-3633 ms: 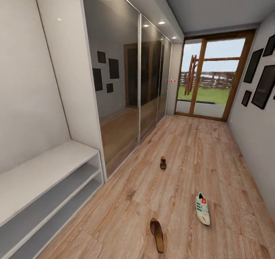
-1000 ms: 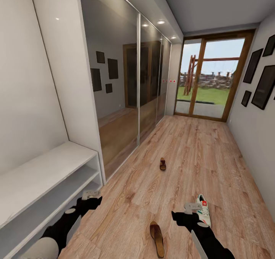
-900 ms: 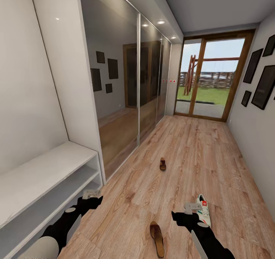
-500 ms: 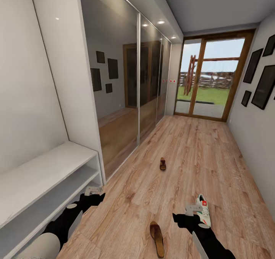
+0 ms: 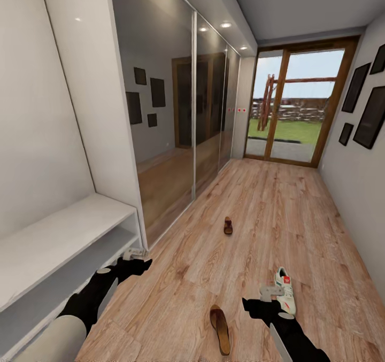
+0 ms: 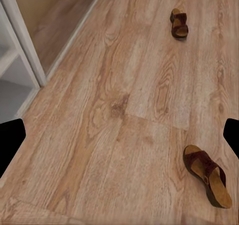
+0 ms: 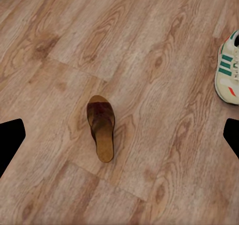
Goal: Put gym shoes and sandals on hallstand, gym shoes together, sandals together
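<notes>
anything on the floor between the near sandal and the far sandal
No. In the head view the stretch from the near sandal to the far sandal is bare floor; the left wrist view shows the same.

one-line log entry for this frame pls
phase: approach | left gripper: open, empty | right gripper: open, empty | near sandal, far sandal, gym shoe: on corridor floor

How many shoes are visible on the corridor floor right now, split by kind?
Sandals: 2, the near sandal and the far sandal
Gym shoes: 1, the gym shoe
Total: 3, all on the corridor floor
</notes>
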